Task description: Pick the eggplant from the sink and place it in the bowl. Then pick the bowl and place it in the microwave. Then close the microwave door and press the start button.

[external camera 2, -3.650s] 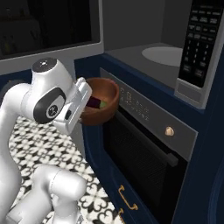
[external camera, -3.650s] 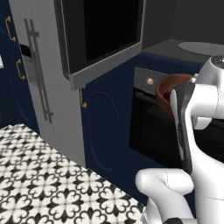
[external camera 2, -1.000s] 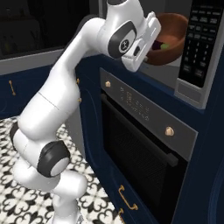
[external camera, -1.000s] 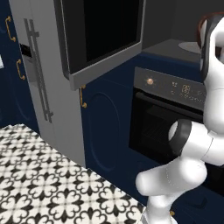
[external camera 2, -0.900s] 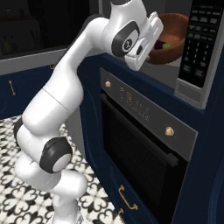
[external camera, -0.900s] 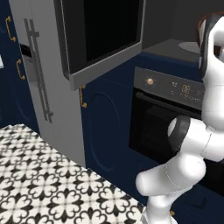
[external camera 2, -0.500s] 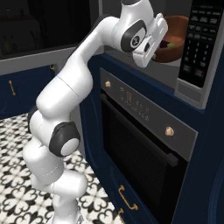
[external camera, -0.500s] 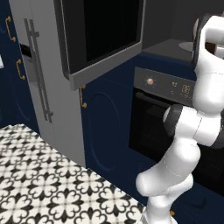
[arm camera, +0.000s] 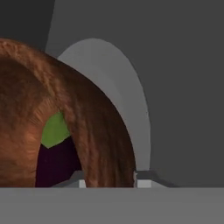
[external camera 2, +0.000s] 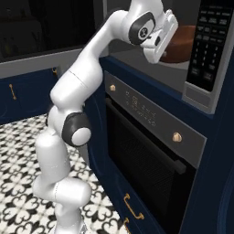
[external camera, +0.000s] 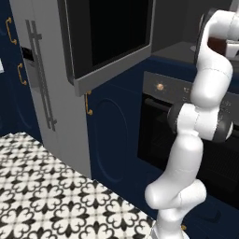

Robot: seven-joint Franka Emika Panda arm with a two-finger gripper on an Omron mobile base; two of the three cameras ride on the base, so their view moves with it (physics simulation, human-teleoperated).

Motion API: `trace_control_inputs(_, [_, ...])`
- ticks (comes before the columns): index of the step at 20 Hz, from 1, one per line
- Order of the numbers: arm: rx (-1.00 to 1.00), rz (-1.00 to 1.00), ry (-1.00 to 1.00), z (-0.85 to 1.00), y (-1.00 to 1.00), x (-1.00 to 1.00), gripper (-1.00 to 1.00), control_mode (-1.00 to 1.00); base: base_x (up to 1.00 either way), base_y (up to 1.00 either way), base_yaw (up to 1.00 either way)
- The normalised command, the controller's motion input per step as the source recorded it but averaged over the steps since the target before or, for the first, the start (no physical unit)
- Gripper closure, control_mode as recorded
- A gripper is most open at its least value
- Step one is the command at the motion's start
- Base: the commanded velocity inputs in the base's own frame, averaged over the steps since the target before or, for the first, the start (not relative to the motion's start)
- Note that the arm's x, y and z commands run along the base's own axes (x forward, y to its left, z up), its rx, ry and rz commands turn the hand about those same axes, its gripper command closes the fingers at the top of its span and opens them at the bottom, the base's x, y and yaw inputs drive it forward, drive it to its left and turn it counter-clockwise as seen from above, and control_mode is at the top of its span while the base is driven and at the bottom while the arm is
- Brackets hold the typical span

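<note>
Hand view: the bowl (arm camera: 87, 127) fills the left half, its brown wall running between the two finger tips at the bottom edge, with the eggplant (arm camera: 57, 164) lying inside it, dark purple under a green stem end. Behind the bowl's rim lies the round grey turntable (arm camera: 127, 100) of the microwave (external camera 2: 208, 50), so the bowl is inside the cavity, over or on that plate; whether it rests there I cannot tell.

The gripper (arm camera: 107, 181) straddles the bowl's wall, one tip inside and one outside. The tips appear set a little off the wall, as if the grip were slackening, but so little of them shows that I would not call it either way.

In the right base view the bowl (external camera 2: 180, 43) sits deep in the microwave, just left of the keypad (external camera 2: 206, 43), with the hand at its near side.

To do this step well, let the bowl settle flat on the turntable before letting go, spread the fingers fully, then lift clear of the rim and draw straight back out of the cavity without tipping the bowl.
</note>
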Motion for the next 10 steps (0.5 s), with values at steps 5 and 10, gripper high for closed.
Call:
trace_control_inputs(5, [0.01,0.05,-0.07,-0.17,-0.03,0.29,-1.00,-1.00,0.00,0.00,0.00])
trace_control_inputs(10, [0.07,0.03,-0.32,-0.11,-0.02,0.14,-1.00,-1.00,0.00,0.00,0.00])
